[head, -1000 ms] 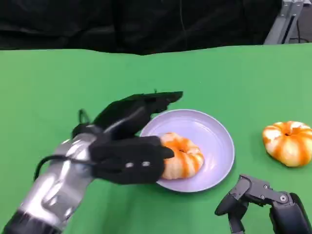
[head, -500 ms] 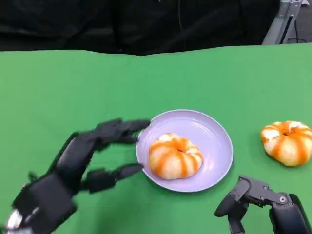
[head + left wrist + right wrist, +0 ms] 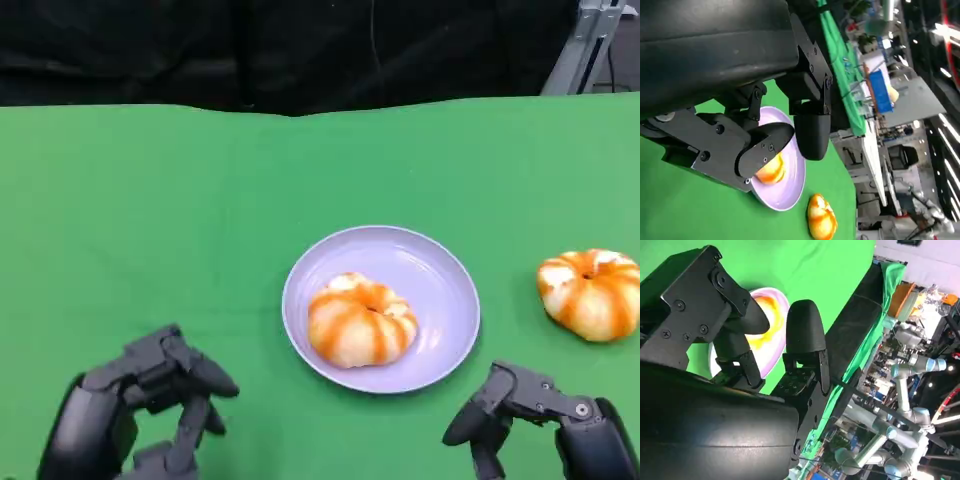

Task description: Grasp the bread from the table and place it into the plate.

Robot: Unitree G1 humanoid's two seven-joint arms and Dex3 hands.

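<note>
An orange-and-white striped bread point(image 3: 361, 320) lies in the lavender plate point(image 3: 440, 285) at the middle of the green table; it also shows in the left wrist view point(image 3: 771, 170) and the right wrist view point(image 3: 765, 322). A second striped bread point(image 3: 592, 293) sits on the cloth to the plate's right, also seen from the left wrist point(image 3: 821, 218). My left hand point(image 3: 140, 410) hovers at the near left, empty, fingers loosely curled and apart. My right hand point(image 3: 545, 420) sits at the near right, empty, below the second bread.
The green cloth ends at a black backdrop along the far side. A metal stand point(image 3: 588, 40) rises at the far right corner. Bare cloth lies left of the plate and between the plate and the second bread.
My left hand moved away from the bread in the plate and drew back toward me to the near left corner. The right hand stayed put.
</note>
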